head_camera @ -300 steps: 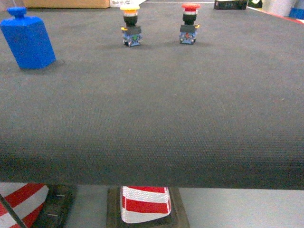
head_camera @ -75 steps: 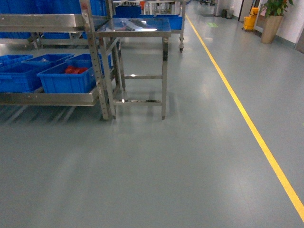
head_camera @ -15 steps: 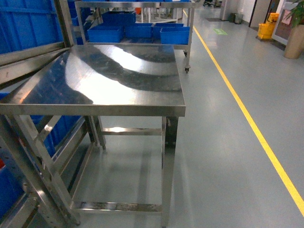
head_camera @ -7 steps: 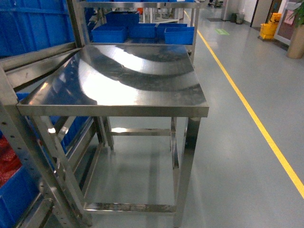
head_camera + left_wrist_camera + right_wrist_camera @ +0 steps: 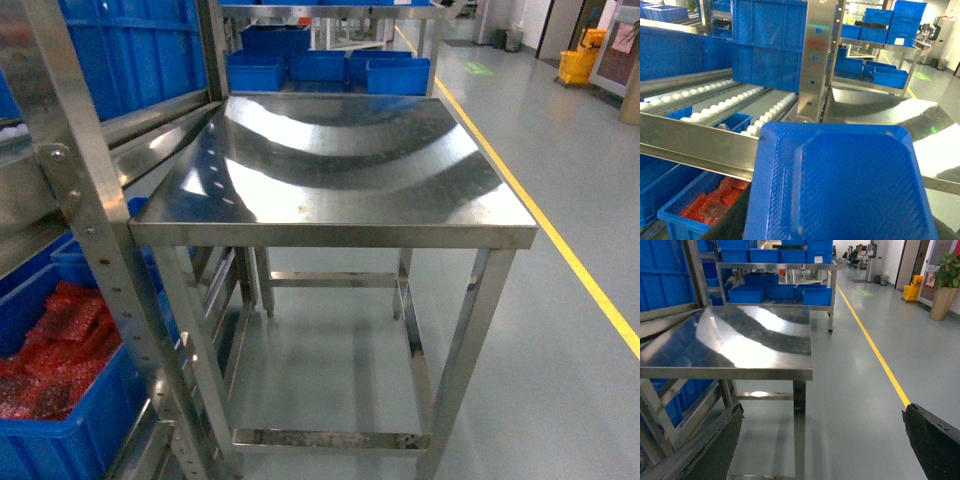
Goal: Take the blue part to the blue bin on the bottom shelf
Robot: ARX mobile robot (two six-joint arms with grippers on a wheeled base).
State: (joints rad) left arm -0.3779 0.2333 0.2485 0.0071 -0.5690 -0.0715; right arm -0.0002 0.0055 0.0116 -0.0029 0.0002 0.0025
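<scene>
Grey factory floor surrounds a steel desk (image 5: 330,170) beside the rack. The blue part (image 5: 840,185) fills the left wrist view, apparently carried by the left jaws, their grip itself hidden. Right jaws (image 5: 822,442) hang released. Delivery remains: the blue bin (image 5: 60,400) on the bottom shelf (image 5: 150,450) holds red items.
</scene>
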